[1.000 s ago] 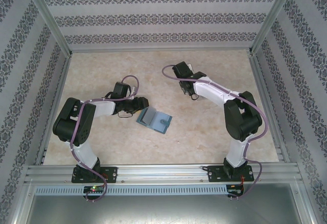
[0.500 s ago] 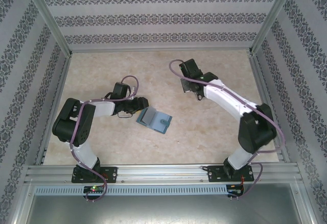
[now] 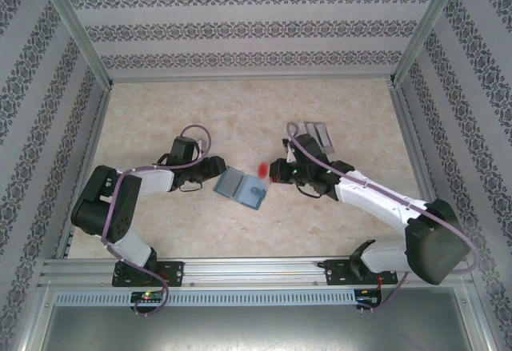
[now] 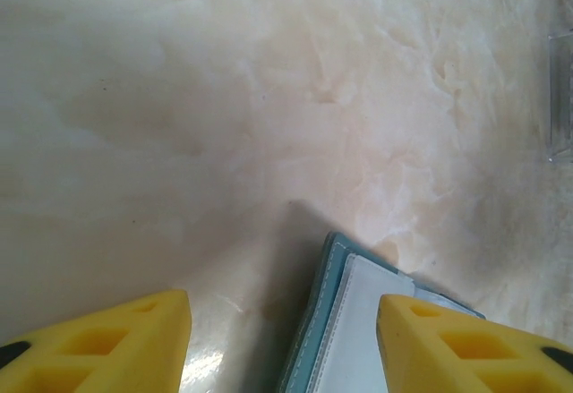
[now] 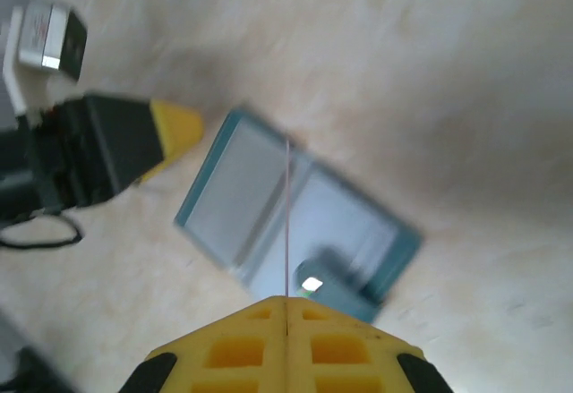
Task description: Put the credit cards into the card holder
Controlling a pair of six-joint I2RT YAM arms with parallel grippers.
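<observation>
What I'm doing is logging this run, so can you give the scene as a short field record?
card holder: open, lying on the table
red card: held edge-on over the card holder
right end effector: shut on red card
left end effector: open, at the card holder's edge
clear stand: beyond the right arm
</observation>
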